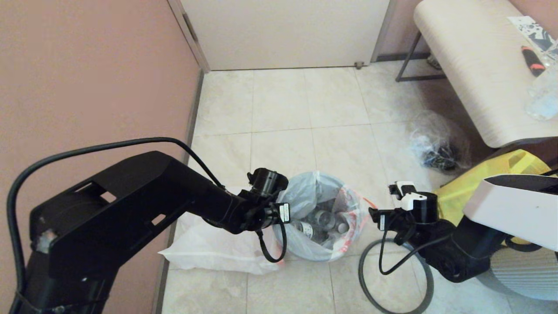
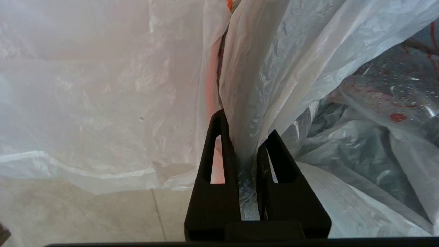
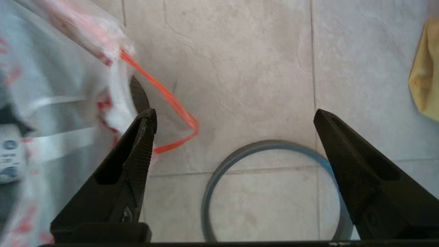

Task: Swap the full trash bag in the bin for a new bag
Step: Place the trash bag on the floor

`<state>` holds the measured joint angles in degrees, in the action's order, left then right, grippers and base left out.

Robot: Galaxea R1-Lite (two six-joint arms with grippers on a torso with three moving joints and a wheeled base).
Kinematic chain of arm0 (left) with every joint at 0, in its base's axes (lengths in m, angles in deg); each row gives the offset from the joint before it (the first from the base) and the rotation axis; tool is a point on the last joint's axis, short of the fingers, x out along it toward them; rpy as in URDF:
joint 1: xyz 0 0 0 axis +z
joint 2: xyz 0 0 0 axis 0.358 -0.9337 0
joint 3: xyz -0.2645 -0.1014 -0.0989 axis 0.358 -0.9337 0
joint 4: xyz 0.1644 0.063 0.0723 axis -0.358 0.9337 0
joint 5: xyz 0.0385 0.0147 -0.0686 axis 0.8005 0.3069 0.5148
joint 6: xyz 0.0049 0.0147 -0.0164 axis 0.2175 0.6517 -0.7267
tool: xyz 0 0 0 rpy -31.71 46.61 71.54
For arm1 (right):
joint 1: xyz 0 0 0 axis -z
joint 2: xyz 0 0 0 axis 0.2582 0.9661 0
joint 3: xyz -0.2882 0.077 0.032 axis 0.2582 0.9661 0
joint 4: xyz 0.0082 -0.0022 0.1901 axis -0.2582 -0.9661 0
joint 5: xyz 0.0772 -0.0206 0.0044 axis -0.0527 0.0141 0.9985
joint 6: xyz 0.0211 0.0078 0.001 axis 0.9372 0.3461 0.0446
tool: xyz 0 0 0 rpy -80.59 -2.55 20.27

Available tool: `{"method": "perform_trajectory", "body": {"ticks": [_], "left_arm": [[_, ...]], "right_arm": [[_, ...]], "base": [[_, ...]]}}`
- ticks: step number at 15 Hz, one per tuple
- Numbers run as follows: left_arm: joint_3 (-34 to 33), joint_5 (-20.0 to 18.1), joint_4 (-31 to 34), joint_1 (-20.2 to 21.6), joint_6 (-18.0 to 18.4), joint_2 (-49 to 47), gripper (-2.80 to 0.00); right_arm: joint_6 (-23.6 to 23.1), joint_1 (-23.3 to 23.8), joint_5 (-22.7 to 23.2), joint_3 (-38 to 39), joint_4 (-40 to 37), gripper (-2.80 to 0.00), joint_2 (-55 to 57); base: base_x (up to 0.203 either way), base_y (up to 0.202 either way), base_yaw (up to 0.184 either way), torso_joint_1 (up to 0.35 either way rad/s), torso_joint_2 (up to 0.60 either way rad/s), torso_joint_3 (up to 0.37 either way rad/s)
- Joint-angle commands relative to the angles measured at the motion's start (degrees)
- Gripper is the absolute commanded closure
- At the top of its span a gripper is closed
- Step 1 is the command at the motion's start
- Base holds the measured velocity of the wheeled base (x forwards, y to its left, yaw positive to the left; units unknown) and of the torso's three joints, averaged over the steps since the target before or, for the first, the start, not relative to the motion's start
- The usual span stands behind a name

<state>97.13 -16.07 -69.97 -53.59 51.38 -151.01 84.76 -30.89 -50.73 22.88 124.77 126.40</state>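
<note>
- Full trash bag [image 1: 320, 218] sits in the bin, mouth gaping up, near the middle of the tiled floor [image 1: 283, 104] and between my two arms; dark bottles [image 1: 322, 220] lie inside it.
- My left gripper [image 2: 247, 137] is pinched shut on a fold of that bag's film at the rim side nearest the left wall; the wrist view shows the plastic squeezed between the two black fingers.
- My right gripper [image 3: 233, 120] hangs with its jaws spread wide and nothing in them, just beside the bag's other side, above bare tile.
- The relation I judge the next move to turn on: the orange-red loop handle [image 3: 168, 109] lies off toward the bag from the right gripper, close to one fingertip and partly between the open fingers in the wrist view, so the right arm is the nearer one to take it.
- A grey hoop [image 1: 392, 279] lies flat on the floor under the right arm, apart from the bag.
- The new bag [image 1: 218, 250] lies flat on the floor against the left wall, partly under my left arm.
- Farther off, a clear plastic bag [image 1: 436, 146] and a yellow tote [image 1: 492, 172] sit by the bench [image 1: 475, 74] at the right.
- Hard to make out: the bin itself is almost wholly wrapped by the bag; I cannot see its wall, nor the handle on the left side, nor the left fingers in the head view.
</note>
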Motion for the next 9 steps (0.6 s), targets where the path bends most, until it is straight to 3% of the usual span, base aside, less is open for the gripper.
{"method": "perform_trajectory", "body": {"ticks": [1, 6, 7, 9], "left_arm": [[-0.3, 0.1, -0.1, -0.1, -0.2, -0.3, 0.00], [-0.5, 0.1, -1.1, -0.1, -0.2, -0.8, 0.00], [-0.5, 0.1, -1.1, -0.1, -0.1, -0.8, 0.00], [-0.3, 0.1, -1.1, -0.1, -0.1, -0.8, 0.00]], "right_arm": [[-0.6, 0.0, -0.1, -1.9, -0.4, -2.80, 1.5], [-2.3, 0.6, -0.1, -10.9, -6.1, -2.80, 5.4], [-3.3, 0.5, -0.1, -11.4, -6.5, 0.00, 6.0], [-3.3, 0.6, 0.0, -11.3, -6.8, 0.00, 6.0]], "base": [[0.000, 0.000, 0.000, 0.000, 0.00, 0.000], [0.000, 0.000, 0.000, 0.000, 0.00, 0.000], [0.000, 0.000, 0.000, 0.000, 0.00, 0.000], [0.000, 0.000, 0.000, 0.000, 0.00, 0.000]]}}
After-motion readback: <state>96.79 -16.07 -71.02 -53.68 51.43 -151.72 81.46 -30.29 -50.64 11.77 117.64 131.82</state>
